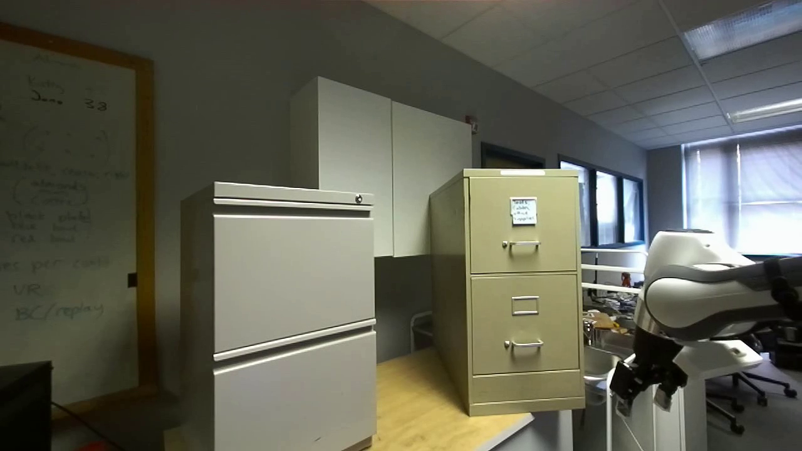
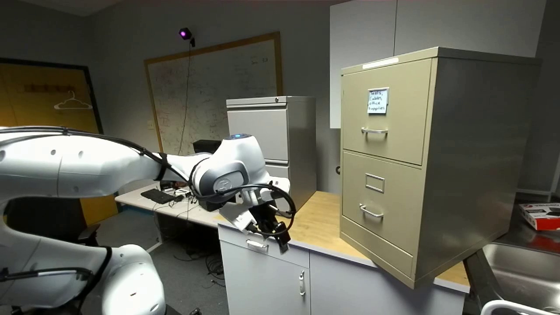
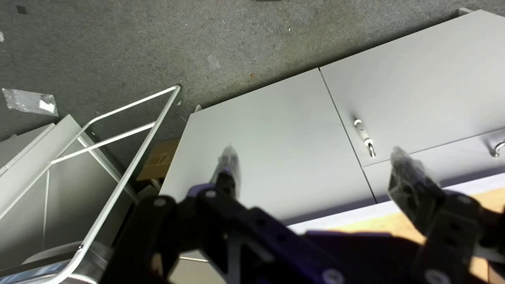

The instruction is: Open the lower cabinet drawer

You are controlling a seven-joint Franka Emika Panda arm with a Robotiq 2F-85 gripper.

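The lower cabinet drawer is a beige-tan metal front, shut, in both exterior views [image 1: 489, 326] [image 2: 398, 210]. Its small metal handle [image 1: 526, 344] [image 2: 371, 211] sits below a label holder [image 1: 525, 305] [image 2: 375, 183] with no label. My gripper [image 1: 643, 403] hangs tilted downward, apart from the drawer and lower than its handle. In an exterior view, the gripper [image 2: 274, 238] is left of the cabinet, before the counter edge. In the wrist view, the gripper's wrapped fingertips [image 3: 315, 156] are wide apart with nothing between them. The lower drawer's handle is out of the wrist view.
The upper drawer [image 1: 489, 250] with a white label is shut. A light-grey cabinet [image 1: 294, 282] stands on the wooden counter [image 2: 323, 218]. Grey base cabinets [image 3: 256, 146] with metal handles lie below. A white tubular rack [image 3: 130, 173] and a sink [image 2: 525, 271] are beside the cabinet.
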